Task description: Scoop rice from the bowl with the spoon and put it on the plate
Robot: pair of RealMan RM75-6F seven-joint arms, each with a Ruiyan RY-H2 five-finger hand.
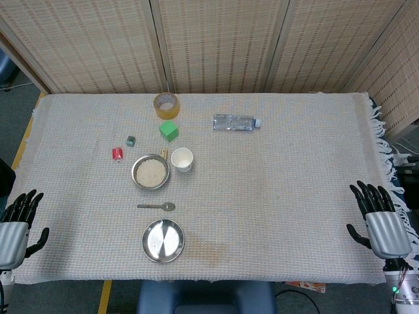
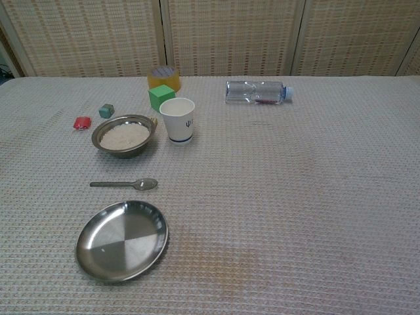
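Spoon (image 1: 157,207) lies well apart from left robot hand (image 1: 16,226).

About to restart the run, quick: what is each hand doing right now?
Left hand: open, holding nothing.
Right hand: open, holding nothing.

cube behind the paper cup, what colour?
Green. The cube sits just behind the paper cup; the chest view shows it best.

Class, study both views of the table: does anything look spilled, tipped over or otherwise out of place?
The water bottle lies on its side at the back of the table rather than standing. A faint brownish stain marks the cloth right of the plate. No rice is spilled.
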